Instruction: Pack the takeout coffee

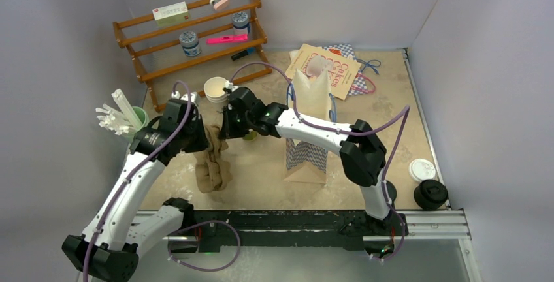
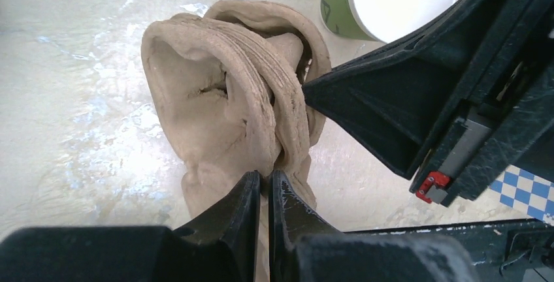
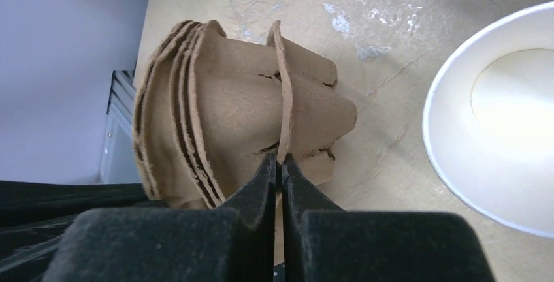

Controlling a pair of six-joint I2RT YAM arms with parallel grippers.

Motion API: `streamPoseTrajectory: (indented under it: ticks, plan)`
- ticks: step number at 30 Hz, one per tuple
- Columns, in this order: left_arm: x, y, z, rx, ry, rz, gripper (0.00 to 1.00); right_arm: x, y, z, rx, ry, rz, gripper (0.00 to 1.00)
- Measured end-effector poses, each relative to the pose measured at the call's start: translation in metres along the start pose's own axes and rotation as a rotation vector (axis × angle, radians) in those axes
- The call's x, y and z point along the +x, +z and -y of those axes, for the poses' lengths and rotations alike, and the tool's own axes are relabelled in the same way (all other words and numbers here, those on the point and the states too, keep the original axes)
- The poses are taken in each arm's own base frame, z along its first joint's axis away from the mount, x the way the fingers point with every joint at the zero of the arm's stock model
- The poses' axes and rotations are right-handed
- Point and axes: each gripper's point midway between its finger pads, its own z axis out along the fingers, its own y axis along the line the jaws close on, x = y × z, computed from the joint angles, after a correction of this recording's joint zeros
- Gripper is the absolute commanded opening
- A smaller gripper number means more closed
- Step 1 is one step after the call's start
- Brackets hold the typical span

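beige, scuffed tabletop (image 1: 261, 179) walled in white is filling the overhead view, where both arms are meeting left of centre over a stack of brown pulp carriers (image 1: 212, 171). the left gripper (image 1: 204, 140) and the right gripper (image 1: 225, 130) are bearing on the top of that stack from either side. a stack of black cup lids is standing well apart from them at the table's near right corner, just beside white cup (image 1: 421, 169) lids. a tall paper bag (image 1: 312, 96) is standing behind the right forearm.

left wrist view: the left gripper (image 2: 264, 179) is holding its fingers pressed together on a fold of the pulp carriers (image 2: 215, 99), with the right gripper (image 2: 392, 106) touching the same stack from the right and a green cup (image 2: 336, 8), white inside, sitting beyond.

right wrist view: the right gripper (image 3: 281, 163) is pinching one thin upright edge of the pulp carriers (image 3: 242, 112), its fingers all but meeting on it; a white cup interior (image 3: 496, 119) is showing near the stack.
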Motion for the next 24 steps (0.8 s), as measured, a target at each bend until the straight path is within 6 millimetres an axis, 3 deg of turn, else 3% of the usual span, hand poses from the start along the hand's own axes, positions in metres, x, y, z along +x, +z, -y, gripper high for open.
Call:
streamPoseTrajectory:
  ticks: [8, 14, 24]
  plan:
    - [-0.012, -0.012, -0.003, -0.028, -0.004, 0.036, 0.00, 0.006, 0.002, 0.019, 0.083, -0.008, -0.022, 0.00]
    - [0.000, 0.002, -0.002, -0.012, -0.014, 0.009, 0.00, 0.014, 0.004, 0.027, 0.109, -0.006, -0.051, 0.01]
    - [-0.015, -0.008, -0.009, -0.075, 0.000, 0.024, 0.00, 0.019, -0.004, 0.046, 0.205, -0.034, -0.081, 0.37]
